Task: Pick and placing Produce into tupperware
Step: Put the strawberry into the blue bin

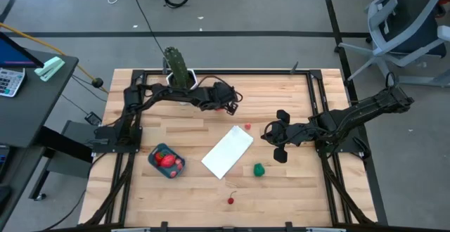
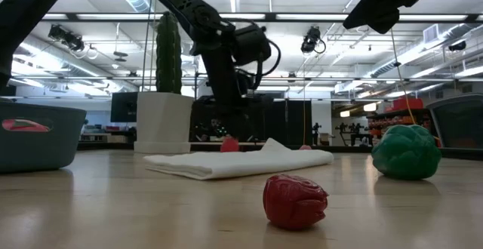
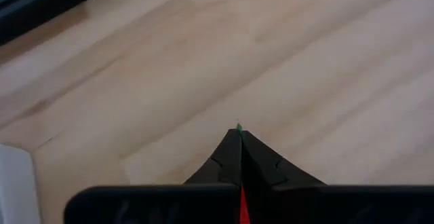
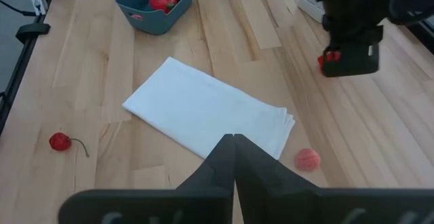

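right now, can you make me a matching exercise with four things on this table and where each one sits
Things:
1. teal tub
2. green toy piece
3. red cherry with stem
4. cactus in white pot

Places:
A. at the table's far edge, by the left arm
B. near the front edge, below the white cloth
C. left of the white cloth, holding red fruit
D. just right of the white cloth's lower end, near the right gripper

Pairs: 1-C, 2-D, 3-B, 4-A
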